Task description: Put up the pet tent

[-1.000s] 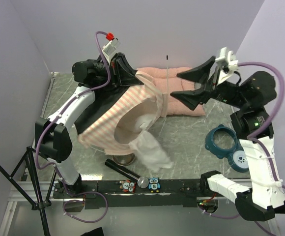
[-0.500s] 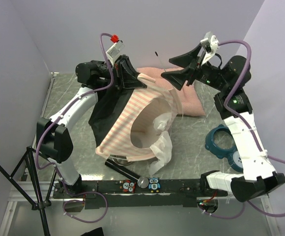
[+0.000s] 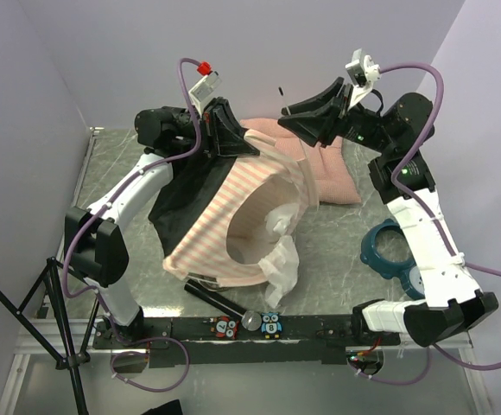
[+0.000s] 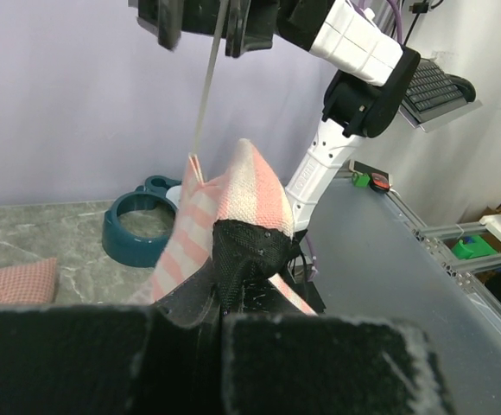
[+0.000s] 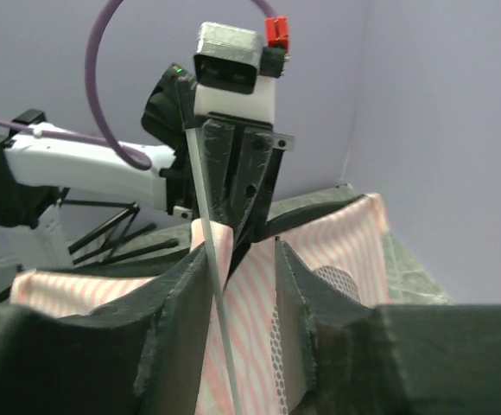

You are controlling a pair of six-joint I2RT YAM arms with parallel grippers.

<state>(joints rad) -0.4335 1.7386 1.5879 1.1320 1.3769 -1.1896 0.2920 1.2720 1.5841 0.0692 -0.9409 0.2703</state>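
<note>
Tent (image 3: 233, 216) hangs half up; left gripper (image 3: 236, 141) pinches its 12 o'clock corner tight; right gripper (image 5: 237, 251) has fingers apart around the thin pole (image 5: 206, 285); next, I think, squeeze and lift.

The pet tent (image 3: 233, 216) sits mid-worktop (image 3: 337, 268), its rear top corner raised in the left end effector (image 3: 237, 138). Behind it to the right lies the cushion (image 3: 332, 177) (the tent's edge overlaps it). The right end effector (image 3: 298, 121) hangs above that overlap, with a thin pole (image 5: 207, 259) between its fingers. A ring-shaped dish (image 3: 389, 246) lies right of the tent, and a tube (image 3: 214, 298) lies before it.
</note>
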